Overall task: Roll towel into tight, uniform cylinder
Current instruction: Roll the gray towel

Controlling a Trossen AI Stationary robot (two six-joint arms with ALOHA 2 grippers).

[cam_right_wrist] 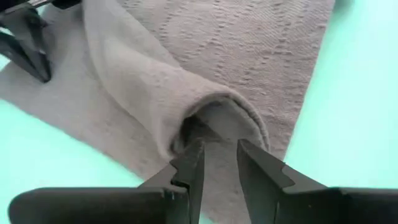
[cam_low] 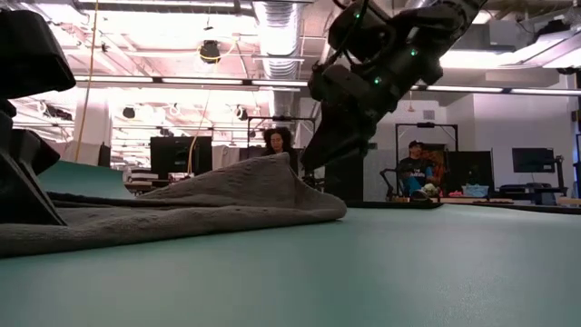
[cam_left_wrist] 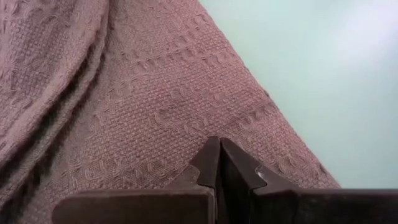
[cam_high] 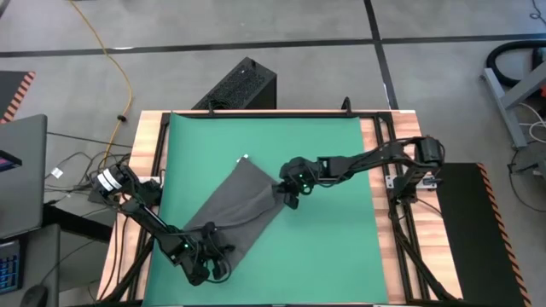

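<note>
The dark grey towel (cam_high: 230,209) lies slantwise on the green mat (cam_high: 328,251), one end toward the far edge and one toward the near-left. Its small white tag (cam_high: 245,158) shows at the far corner. My right gripper (cam_high: 286,196) is at the towel's right side, part open around a raised fold. In the low view the towel (cam_low: 182,204) rises from the mat to a peak under that gripper (cam_low: 313,163). My left gripper (cam_high: 209,256) is shut, its tips (cam_left_wrist: 219,146) set on the towel's near-left end. My right gripper has the towel's right edge (cam_right_wrist: 221,140) between its two parted fingers, slanting down from the table's right. The cloth there is doubled into a hump with an open tunnel (cam_right_wrist: 208,124). That edge is lifted off the mat, and the other parts of the towel lie flat. My left gripper has its shut fingertips (cam_left_wrist: 211,155) on the towel's top face near its near-left end, slanting down. The cloth under them lies flat on the mat.
A black box (cam_high: 243,85) stands beyond the mat's far edge, and a laptop (cam_high: 21,170) is off the table's left side. Bare green mat lies to the right and near side. Two people (cam_low: 277,141) (cam_low: 416,168) sit in the room behind.
</note>
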